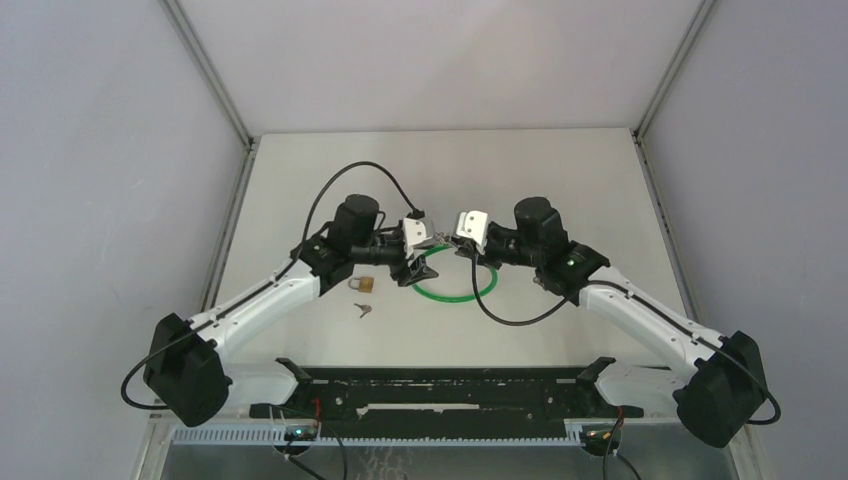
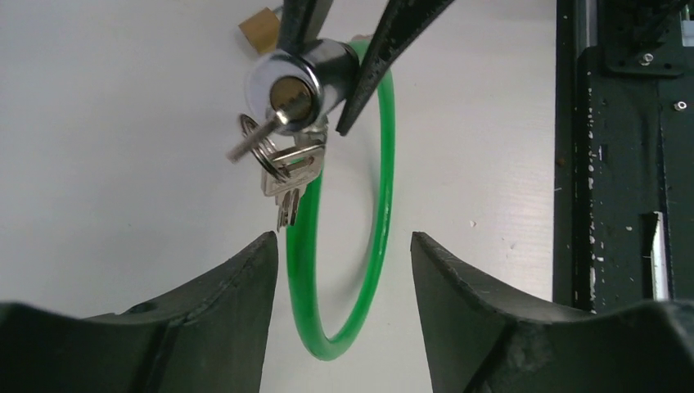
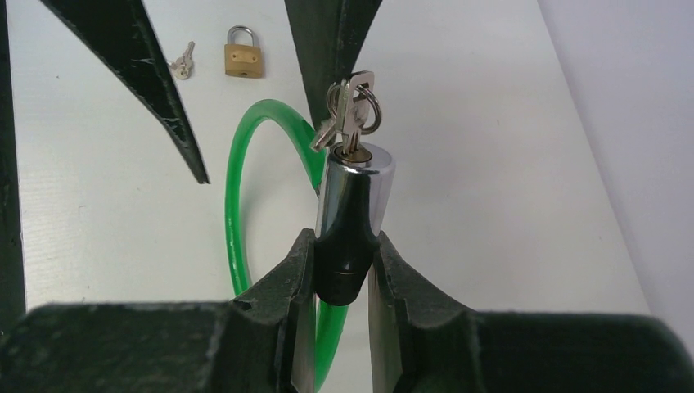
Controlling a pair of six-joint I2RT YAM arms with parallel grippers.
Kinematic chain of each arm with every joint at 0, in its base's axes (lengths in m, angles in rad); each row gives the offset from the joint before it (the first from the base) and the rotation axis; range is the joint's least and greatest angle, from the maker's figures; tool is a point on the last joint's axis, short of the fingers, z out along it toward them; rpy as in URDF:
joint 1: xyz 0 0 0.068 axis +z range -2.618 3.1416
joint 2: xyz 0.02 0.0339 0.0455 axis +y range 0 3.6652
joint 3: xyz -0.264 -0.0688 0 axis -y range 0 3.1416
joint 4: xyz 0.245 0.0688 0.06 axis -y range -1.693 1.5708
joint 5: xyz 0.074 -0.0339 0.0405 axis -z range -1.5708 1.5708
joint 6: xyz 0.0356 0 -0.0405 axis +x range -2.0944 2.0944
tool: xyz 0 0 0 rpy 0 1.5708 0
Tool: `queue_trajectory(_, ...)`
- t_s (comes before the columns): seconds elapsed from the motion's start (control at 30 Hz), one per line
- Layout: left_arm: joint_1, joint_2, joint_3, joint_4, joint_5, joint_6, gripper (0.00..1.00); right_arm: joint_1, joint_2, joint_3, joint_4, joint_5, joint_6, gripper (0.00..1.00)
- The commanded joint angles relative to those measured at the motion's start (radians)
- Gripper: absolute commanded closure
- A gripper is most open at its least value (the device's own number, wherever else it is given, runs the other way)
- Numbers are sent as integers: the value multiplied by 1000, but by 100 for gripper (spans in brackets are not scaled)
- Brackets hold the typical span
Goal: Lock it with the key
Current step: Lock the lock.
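Key (image 2: pixel 260 135) juts from the cylinder (image 3: pixel 353 196) pinched by the right gripper (image 3: pixel 344 246), aimed between the spread fingers of the left gripper (image 2: pixel 342 241), just ahead.

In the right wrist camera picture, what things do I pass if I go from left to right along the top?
small keys → brass padlock → bunch of keys stuck in the silver lock. I skipped the green cable because it stretches across several of them.

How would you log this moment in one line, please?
left hand open beside key | right hand shut on lock cylinder | key inserted
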Motion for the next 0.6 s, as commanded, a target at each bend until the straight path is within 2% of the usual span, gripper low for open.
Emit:
queue_trajectory(0.0, 13, -47, 78, -124, -21, 9, 34, 8, 21, -11, -12, 3, -19, 100)
queue_trajectory(0.23, 59, -89, 169, -256, 31, -36, 30, 9, 26, -12, -16, 1, -17, 100)
queue_trajectory(0.43, 67, -82, 276, -349, 61, 123, 31, 11, 29, -12, -19, -6, -19, 100)
queue_trajectory(0.57, 67, -53, 342, -349, 80, 190, 33, 12, 30, -11, -21, -5, -20, 100)
